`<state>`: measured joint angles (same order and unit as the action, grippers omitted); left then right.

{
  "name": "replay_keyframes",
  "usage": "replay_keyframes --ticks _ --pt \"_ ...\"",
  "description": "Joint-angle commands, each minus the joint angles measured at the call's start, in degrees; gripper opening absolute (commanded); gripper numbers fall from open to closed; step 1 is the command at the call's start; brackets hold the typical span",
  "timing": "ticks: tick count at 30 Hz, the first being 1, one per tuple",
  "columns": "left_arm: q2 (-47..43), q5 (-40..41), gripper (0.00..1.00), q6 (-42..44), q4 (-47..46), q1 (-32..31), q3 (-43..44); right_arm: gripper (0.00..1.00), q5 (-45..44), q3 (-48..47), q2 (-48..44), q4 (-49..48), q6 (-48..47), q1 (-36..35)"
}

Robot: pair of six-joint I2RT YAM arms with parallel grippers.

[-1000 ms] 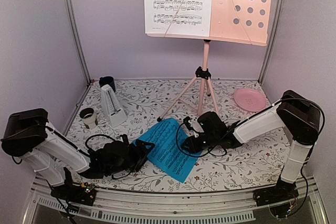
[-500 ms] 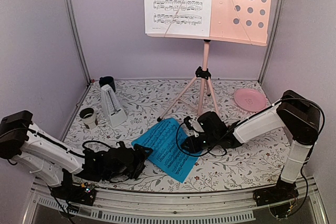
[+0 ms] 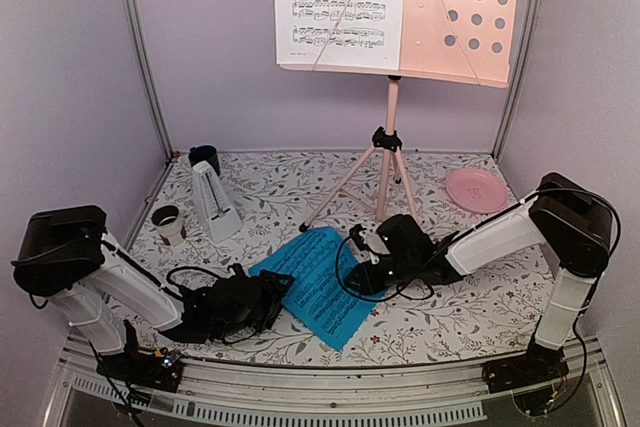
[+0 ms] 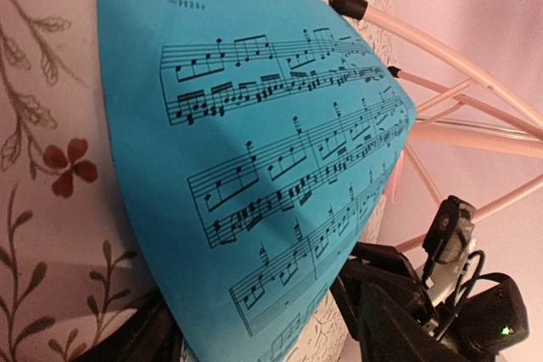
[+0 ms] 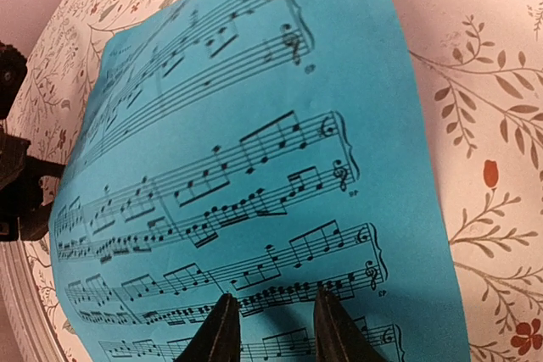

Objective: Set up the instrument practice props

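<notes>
Back left, dark blue cup (image 3: 204,157), contents unseen; left end effector (image 3: 281,294) spread; right end effector (image 5: 271,325) unclear.

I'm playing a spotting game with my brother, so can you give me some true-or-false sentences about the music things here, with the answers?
1. The white sheet is up on the pink music stand. True.
2. The blue sheet is on the stand too. False: it is down on the table.
3. The metronome stands upright on the left side. True.
4. The pink plate is under the blue sheet. False: it sits apart from it, at the far right.
5. The dark blue cup is behind the metronome. True.
</notes>
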<state>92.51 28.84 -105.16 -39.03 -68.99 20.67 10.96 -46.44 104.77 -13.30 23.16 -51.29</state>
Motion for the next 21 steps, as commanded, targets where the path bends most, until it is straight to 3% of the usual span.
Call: replay_keyframes --ticks 1,7,12,18,21 --pt "2.45 0.39 0.69 4.74 -4.27 2.47 1.14 0.31 3.11 2.15 -0.66 4.77 0.52 -2.03" --pt "1.6 2.85 0.55 8.78 -4.83 3.11 1.17 0.31 5.87 4.21 -3.9 3.56 0.74 -3.64" --pt "-2.96 4.03 0.27 13.1 0.76 3.12 0.9 0.35 8.53 6.63 -9.13 2.08 1.09 -3.69" --pt "-11.82 3.5 0.0 29.9 13.24 3.09 4.1 0.57 9.09 7.36 -18.96 2.76 -0.95 -3.61" --pt "-16.41 1.5 0.0 42.96 15.68 3.14 5.19 0.72 9.72 7.31 -24.55 3.26 -1.82 -2.66"
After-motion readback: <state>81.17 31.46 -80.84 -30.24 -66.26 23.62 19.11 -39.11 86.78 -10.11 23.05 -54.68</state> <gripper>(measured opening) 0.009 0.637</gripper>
